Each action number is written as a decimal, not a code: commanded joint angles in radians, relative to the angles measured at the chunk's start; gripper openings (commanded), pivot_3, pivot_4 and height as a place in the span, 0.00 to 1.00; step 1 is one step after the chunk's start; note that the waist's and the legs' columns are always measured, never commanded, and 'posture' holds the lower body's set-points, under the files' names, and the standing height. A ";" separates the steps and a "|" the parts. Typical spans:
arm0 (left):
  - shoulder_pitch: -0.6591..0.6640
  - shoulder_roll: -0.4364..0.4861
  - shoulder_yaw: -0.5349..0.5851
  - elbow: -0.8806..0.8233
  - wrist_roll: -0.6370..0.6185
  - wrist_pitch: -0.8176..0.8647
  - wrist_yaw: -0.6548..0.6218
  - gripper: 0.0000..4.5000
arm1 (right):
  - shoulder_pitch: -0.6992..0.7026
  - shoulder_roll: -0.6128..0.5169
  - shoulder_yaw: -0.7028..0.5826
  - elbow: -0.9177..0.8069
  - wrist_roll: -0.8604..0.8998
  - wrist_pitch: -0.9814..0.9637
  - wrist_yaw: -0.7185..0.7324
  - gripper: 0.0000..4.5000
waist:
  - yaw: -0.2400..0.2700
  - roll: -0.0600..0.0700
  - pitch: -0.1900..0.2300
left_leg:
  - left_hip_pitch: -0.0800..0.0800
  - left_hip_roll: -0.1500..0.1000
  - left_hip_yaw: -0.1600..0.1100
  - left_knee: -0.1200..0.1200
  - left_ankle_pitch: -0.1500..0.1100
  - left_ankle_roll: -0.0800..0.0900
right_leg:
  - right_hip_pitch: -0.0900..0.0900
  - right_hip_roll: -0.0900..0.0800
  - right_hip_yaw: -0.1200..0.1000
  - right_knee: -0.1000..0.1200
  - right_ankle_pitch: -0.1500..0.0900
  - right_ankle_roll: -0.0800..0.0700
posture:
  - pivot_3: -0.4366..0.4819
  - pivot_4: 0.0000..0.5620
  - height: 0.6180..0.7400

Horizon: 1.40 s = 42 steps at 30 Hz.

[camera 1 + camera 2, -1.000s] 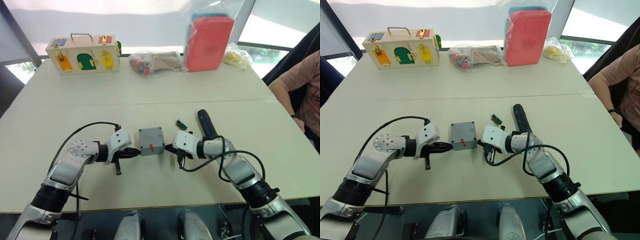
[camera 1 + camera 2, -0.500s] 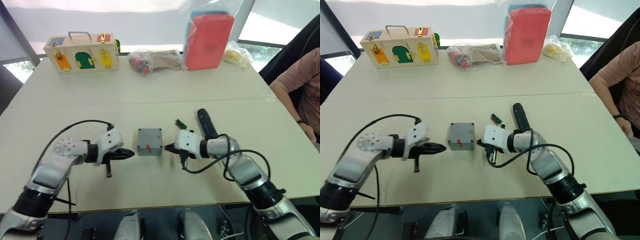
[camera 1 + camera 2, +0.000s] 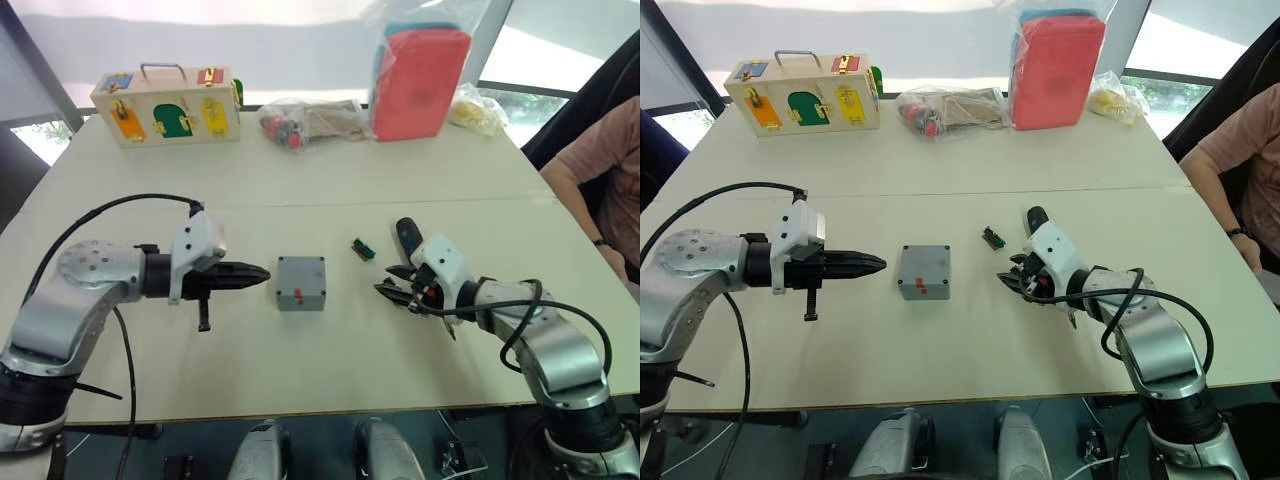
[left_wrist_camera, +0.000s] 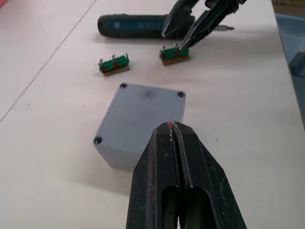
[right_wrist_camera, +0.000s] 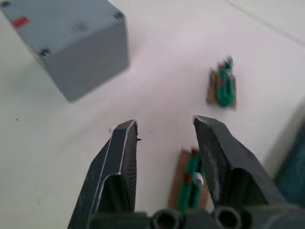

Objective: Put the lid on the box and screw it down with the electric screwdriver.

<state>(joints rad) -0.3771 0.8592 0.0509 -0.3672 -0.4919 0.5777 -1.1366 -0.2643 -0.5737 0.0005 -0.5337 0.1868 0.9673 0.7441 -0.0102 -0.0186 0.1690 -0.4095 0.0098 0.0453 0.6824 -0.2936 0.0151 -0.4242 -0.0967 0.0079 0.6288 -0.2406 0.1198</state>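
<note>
box [image 3: 300, 282]: centre of counter [image 3: 300, 180], between both grippers, lid [image 4: 145, 102] already on top, red mark on near side
left gripper [image 3: 262, 272]: fingers pressed together, empty, near box, not touching
right gripper [image 5: 164, 143]: spread, empty, over a small green terminal block [image 5: 190, 183]
electric screwdriver [image 4: 136, 26]: lying on counter just behind right gripper

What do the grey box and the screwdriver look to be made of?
The box looks like matte grey moulded plastic: even colour, rounded edges, recessed corner screws. The electric screwdriver appears to have a dark, slightly glossy plastic or rubbery body; its bit, beyond the open right gripper, looks metallic.
</note>
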 commanded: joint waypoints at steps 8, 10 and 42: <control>-0.062 -0.028 -0.049 0.003 0.003 -0.013 0.025 0.00 | 0.023 0.030 -0.039 -0.026 0.054 0.089 -0.133 0.45 | 0.001 0.000 0.000 | 0.000 0.000 0.000 0.000 0.000 0.000 | 0.000 0.000 0.000 0.000 0.000 0.000 | 0.48 0.27 0.92; -0.067 -0.028 -0.053 0.005 0.005 -0.016 0.027 0.00 | 0.028 0.032 -0.039 -0.021 0.061 0.092 -0.141 0.45 | 0.001 0.000 0.000 | 0.000 0.000 0.000 0.000 0.000 0.000 | 0.000 0.000 0.000 0.000 0.000 0.000 | 0.48 0.27 0.92; -0.075 -0.027 -0.050 -0.003 0.000 -0.018 0.060 0.00 | 0.015 0.026 -0.029 0.038 0.124 0.069 -0.208 0.01 | 0.000 0.000 0.000 | 0.000 0.000 0.000 0.000 0.000 0.000 | 0.000 0.000 0.000 0.000 0.000 0.000 | 0.48 0.27 0.92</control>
<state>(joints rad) -0.4360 0.8298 -0.0165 -0.3538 -0.4879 0.5758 -1.0806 -0.2377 -0.5333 -0.0105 -0.4829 0.3002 1.0600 0.5371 -0.0104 -0.0186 0.1690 -0.4095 0.0096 0.0453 0.6824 -0.2935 0.0152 -0.4243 -0.0964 0.0082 0.6287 -0.2407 0.1199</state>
